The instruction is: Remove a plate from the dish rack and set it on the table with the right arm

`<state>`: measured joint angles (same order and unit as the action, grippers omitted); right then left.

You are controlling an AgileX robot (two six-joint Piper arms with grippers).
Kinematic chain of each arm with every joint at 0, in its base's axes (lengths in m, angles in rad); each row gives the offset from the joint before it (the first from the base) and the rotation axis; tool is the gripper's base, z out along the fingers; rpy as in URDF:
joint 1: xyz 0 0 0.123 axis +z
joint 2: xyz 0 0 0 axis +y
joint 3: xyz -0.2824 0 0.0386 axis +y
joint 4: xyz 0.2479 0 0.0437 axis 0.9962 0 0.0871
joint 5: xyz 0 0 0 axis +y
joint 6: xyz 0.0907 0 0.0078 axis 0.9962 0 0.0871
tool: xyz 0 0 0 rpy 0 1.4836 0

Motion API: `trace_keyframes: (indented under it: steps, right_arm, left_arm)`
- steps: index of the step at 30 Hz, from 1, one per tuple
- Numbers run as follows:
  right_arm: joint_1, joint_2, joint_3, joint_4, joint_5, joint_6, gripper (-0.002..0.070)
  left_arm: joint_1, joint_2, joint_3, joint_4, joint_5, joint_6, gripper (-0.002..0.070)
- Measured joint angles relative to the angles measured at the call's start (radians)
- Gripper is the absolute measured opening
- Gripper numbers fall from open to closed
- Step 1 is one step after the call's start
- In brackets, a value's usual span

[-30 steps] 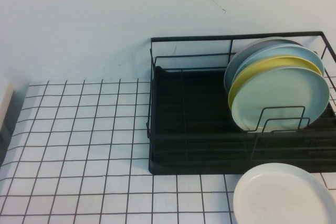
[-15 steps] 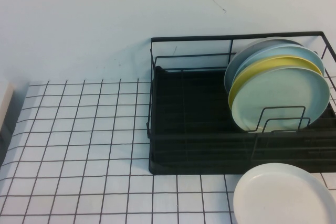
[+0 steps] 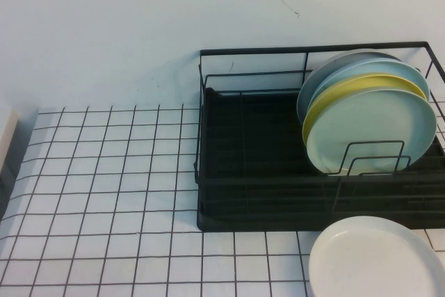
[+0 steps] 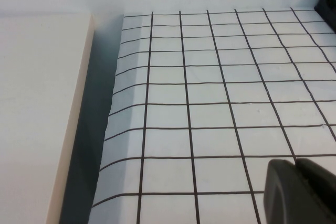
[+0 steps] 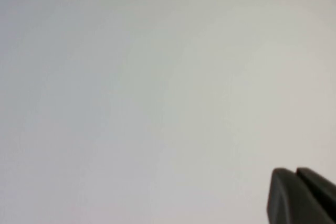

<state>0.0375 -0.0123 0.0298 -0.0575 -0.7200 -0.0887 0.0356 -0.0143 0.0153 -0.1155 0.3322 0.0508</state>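
— Plates are standing up in the dish rack [image 3: 250, 172]. Which one is the plate [image 3: 372, 133] we want?

— It is the pale green one at the front of the row. It is leaning back on the yellow plate [image 3: 361, 88] and touching it. Two wire loops are standing right in front of it. A light blue plate and a grey one are sitting behind the yellow one.

— Where is the right gripper [image 5: 302, 198]?

— It is not showing from up high. Its own camera is showing just the dark tips of its fingers, pressed together with only a thin line between them. They are holding nothing. Past the tips, only a plain pale surface is showing. So the green plate is well away from it, sitting in the rack.

— And the left gripper [image 4: 299, 192]?

— It is not showing from up high either. Its dark tips are squeezed together too, holding nothing. It is hanging over the table [image 3: 104, 186], near the table's edge. A flat cream board [image 4: 37, 119] is lying beside that edge, across a dark gap.

— What else is lying around?

— A white plate [image 3: 379, 259] is lying flat on the table, just beside the front of the rack.
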Motion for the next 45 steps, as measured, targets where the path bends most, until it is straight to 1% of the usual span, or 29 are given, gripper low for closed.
trace_keyframes:
  steps: [1,3,5,7,10,13,15,19,23,25,30,35,37,39,40,42,45]
  right_arm:
    - [0.0,0.0,0.0,0.022,-0.047,0.0,-0.0002]
    - [0.0,0.0,0.0,0.097,-0.073,0.001,-0.0002]
    - [0.0,0.0,-0.006,0.175,-0.037,0.006,-0.0002]
    - [0.0,0.0,-0.046,0.219,0.095,-0.005,-0.0002]
    - [0.0,0.0,-0.18,0.211,0.4,-0.065,-0.0002]
    - [0.0,0.052,-0.343,0.206,0.684,-0.123,-0.0002]
    - [0.0,0.125,-0.443,0.203,0.849,-0.14,-0.0002]
    - [0.0,0.317,-0.597,0.201,1.109,-0.204,-0.0002]
    - [0.001,0.545,-0.733,0.22,1.328,-0.43,-0.0002]
    - [0.001,0.654,-0.786,0.228,1.397,-0.528,-0.0002]
    - [0.004,0.919,-0.887,0.292,1.448,-0.815,-0.0002]
    - [0.032,1.076,-0.921,0.408,1.438,-1.102,-0.0002]
    - [0.045,1.119,-0.924,0.437,1.417,-1.177,0.0007]
    - [0.052,1.162,-0.924,0.461,1.373,-1.211,0.0046]
    - [0.054,1.181,-0.925,0.47,1.342,-1.22,0.0082]
    - [0.054,1.214,-0.927,0.481,1.271,-1.228,0.0176]
    - [0.054,1.25,-0.927,0.487,1.174,-1.232,0.0295]
  left_arm:
    - [0.0,0.0,0.0,0.0,0.0,0.0,-0.0003]
    - [0.0,0.0,0.0,0.0,0.0,0.0,-0.0003]
    - [0.0,0.0,0.0,0.0,0.0,0.0,-0.0003]
    - [0.0,0.0,0.0,0.0,0.0,0.0,-0.0003]
    - [0.0,0.0,0.0,0.0,0.0,0.0,-0.0003]
    - [0.0,0.0,0.0,0.0,0.0,0.0,-0.0003]
    - [0.0,0.0,0.0,0.0,0.0,0.0,-0.0003]
    - [0.0,0.0,0.0,0.0,0.0,0.0,-0.0003]
    - [0.0,0.0,0.0,0.0,0.0,0.0,-0.0003]
    - [0.0,0.0,0.0,0.0,0.0,0.0,-0.0003]
    - [0.0,0.0,0.0,0.0,0.0,0.0,-0.0003]
    - [0.0,0.0,0.0,0.0,0.0,0.0,-0.0003]
    - [0.0,0.0,0.0,0.0,0.0,0.0,-0.0003]
    - [0.0,0.0,0.0,0.0,0.0,0.0,-0.0003]
    - [0.0,0.0,0.0,0.0,0.0,0.0,-0.0003]
    - [0.0,0.0,0.0,0.0,0.0,0.0,-0.0003]
    - [0.0,0.0,0.0,0.0,0.0,0.0,-0.0003]
